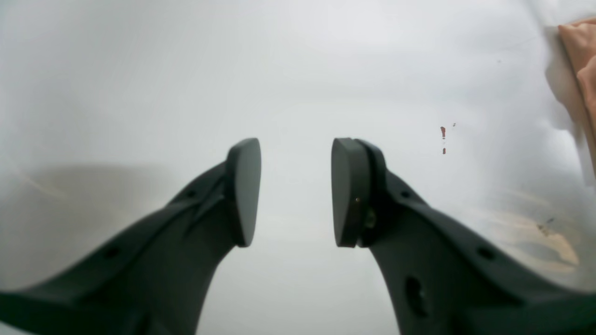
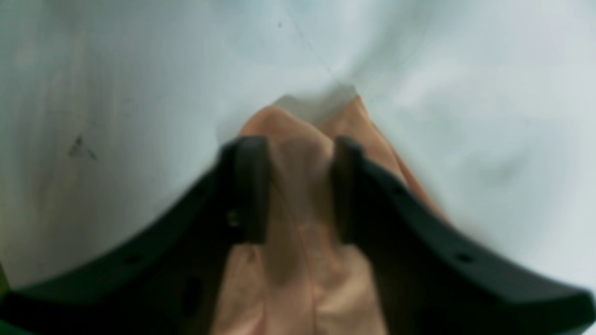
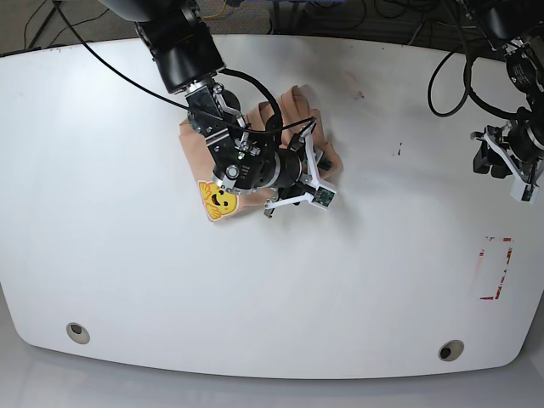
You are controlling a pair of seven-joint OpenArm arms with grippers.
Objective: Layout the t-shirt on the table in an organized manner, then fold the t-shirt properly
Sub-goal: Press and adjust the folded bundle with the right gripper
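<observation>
From the left wrist view, we see our left gripper [image 1: 295,190] spread and empty over the bare white table [image 1: 139,83], with only an edge of the t-shirt [image 1: 582,56] at the far right. From the right wrist view, our right gripper [image 2: 300,186] has a fold of peach cloth between its jaws, though blur hides whether it already pinches. From the base view, the t-shirt [image 3: 293,106] lies bunched near the table's middle; we judge it soft and light, best taken at a hem or shoulder.

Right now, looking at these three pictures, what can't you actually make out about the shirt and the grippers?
- Base view: the right arm covers most of the t-shirt, so its layout is hidden.
- Right wrist view: blur hides whether the right gripper has clamped the cloth.
- Left wrist view: the frame edge cuts off the shirt; the left gripper is open and empty.
</observation>
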